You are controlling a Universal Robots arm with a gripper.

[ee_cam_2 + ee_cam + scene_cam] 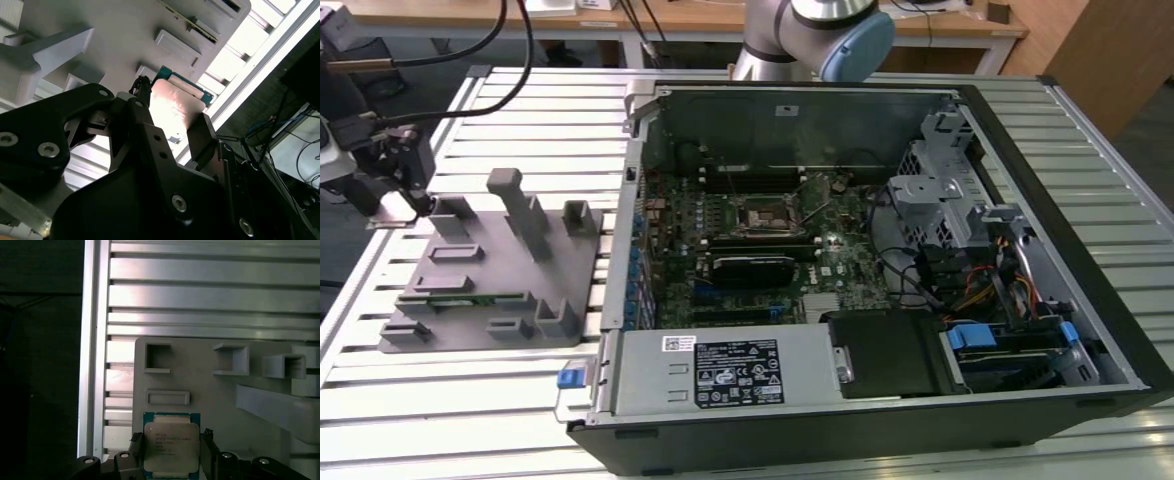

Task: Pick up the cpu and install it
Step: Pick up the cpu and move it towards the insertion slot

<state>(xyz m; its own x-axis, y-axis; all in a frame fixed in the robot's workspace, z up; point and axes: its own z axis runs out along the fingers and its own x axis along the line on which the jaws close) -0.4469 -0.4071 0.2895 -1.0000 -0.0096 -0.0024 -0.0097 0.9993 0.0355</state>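
I find the end effector [171,437] closed on 2 opposite edges of the cpu [171,447] at the grey fixture [215,390] — light, stiff, likely fragile underneath, so edge-hold only.

The arm [781,35] is a silver-grey tube with a rounded pale blue joint cap [854,45]. Black cables [480,60] loop toward its wrist. The pincer [172,112] is matte black, built of angular linked plates fixed with round silver screws [48,149]. Its blocky fingers [209,455] are black too.
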